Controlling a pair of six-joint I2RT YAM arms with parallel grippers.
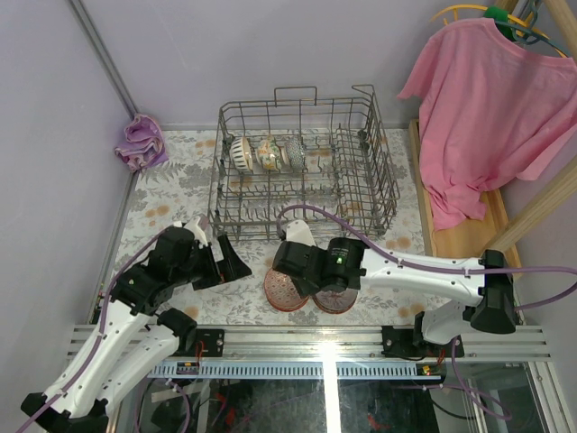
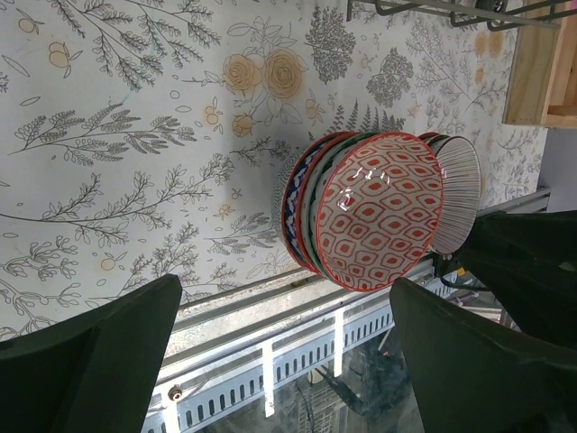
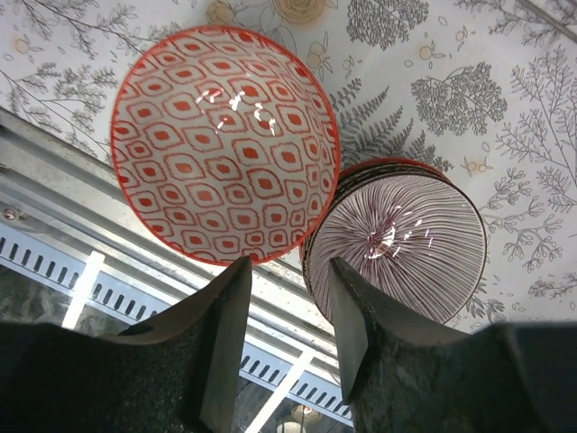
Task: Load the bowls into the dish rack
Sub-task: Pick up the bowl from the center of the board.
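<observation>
Aluminium framing (image 1: 297, 341) runs along the near edge of the table, where both arms are bolted. Just past it lies a pale tablecloth (image 1: 171, 194) printed with grey sprigs and orange flowers. On it two stacks of bowls (image 1: 287, 290) sit just beside each other, the left one topped by a red-patterned bowl (image 3: 225, 144), the right by a purple-striped bowl (image 3: 397, 239). The right gripper (image 3: 288, 271) hangs over the place where they meet, its fingers parted a little and holding nothing. Left of the stacks, the left gripper (image 2: 287, 289) is spread wide and also empty, facing them from the side. Beyond, mid-table, stands the dish rack (image 1: 370, 167), with three bowls (image 1: 268, 153) set on edge in a row at its far left. A crumpled purple cloth (image 1: 141, 142) lies in the far left corner against plain lilac walls (image 1: 180, 54). A pink shirt (image 1: 487, 99) hangs at the right above a wooden ledge (image 1: 464, 236).
</observation>
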